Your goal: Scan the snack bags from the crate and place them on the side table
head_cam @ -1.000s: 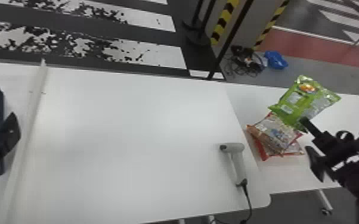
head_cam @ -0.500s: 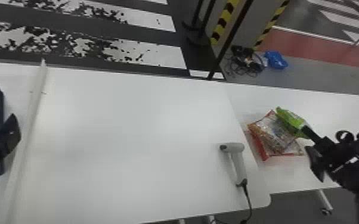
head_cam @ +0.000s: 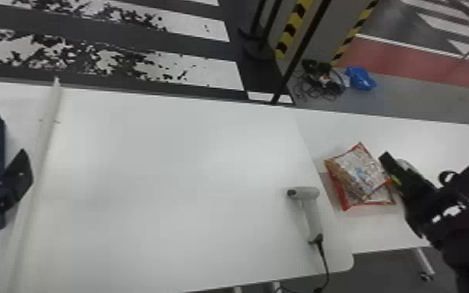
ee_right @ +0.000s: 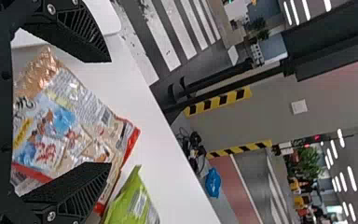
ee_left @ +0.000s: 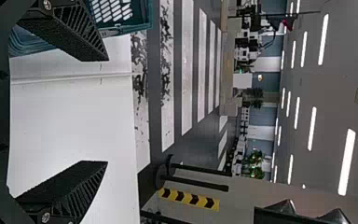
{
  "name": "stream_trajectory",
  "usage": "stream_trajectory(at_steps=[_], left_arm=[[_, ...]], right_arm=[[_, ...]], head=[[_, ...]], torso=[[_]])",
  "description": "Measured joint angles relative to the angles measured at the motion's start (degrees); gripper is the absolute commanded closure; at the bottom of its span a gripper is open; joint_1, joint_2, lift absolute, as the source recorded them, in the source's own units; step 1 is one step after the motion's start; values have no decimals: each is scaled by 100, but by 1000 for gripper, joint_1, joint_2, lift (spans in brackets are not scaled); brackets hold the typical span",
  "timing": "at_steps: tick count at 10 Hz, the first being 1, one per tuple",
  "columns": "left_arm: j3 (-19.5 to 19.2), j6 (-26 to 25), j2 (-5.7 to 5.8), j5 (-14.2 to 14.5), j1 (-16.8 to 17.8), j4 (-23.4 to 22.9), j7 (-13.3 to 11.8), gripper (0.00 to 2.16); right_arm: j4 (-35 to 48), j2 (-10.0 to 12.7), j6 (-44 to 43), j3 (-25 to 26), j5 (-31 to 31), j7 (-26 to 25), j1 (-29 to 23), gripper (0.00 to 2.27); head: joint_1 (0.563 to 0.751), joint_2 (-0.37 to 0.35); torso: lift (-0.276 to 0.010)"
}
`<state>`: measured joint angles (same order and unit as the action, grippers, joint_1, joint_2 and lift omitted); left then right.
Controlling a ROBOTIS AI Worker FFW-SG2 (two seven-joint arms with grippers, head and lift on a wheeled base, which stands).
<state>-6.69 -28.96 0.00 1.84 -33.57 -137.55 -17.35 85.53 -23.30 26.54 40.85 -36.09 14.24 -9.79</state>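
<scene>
Next, right pincer (ee_right: 109,112) open — we should raise it clear of the green bag (ee_right: 131,203) before swinging back.

Dark floor (head_cam: 206,46) with white stripes (head_cam: 214,72) (rather patchy ones), long ceiling lights (ee_left: 347,161) beyond.

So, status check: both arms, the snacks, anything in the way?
Left gripper open, empty, near crate. Right gripper open, empty. Snack bags on side table. No obstruction seen.
</scene>
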Motion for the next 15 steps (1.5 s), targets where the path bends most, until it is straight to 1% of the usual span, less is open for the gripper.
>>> stream_trajectory(at_steps=[2,3,4,5,6,7,9,11,12,15], left_arm=[[91,0,0,-34,9,-6,67,83],[123,0,0,-42,14,-8,96,83],[160,7,0,-54,16,-9,136,83],[196,19,0,-73,17,3,173,83],[232,52,0,-84,17,49,220,83],[257,134,0,-93,17,113,242,80],[265,493,0,-105,17,290,259,80],[343,863,0,-144,31,549,277,80],[386,1035,0,-163,45,674,287,80],[423,1341,0,-190,68,936,338,83]], right_arm=[[1689,754,-174,-224,90,0,-763,63],[2313,1035,-328,-456,192,-5,-1067,63],[2789,1258,-515,-731,361,-9,-1312,63],[3137,1427,-808,-1052,560,-14,-1544,63],[3359,1556,-1147,-1411,829,-29,-1728,63],[3451,1627,-1485,-1800,1138,-124,-1850,56],[3376,1724,-2100,-2500,1790,-392,-2016,53],[3196,1910,-2446,-2889,2064,-429,-2165,56],[3155,1998,-2580,-3036,2195,-515,-2236,60],[3071,2221,-3040,-3410,2733,-776,-2443,60]], head=[[695,-350],[695,-350],[695,-350],[695,-311],[695,-287],[695,-249],[695,-180],[695,-142],[695,-136],[695,-100]], torso=[[-94],[-94],[-94],[-94],[-94],[-94],[-94],[-94],[-94],[-94]])
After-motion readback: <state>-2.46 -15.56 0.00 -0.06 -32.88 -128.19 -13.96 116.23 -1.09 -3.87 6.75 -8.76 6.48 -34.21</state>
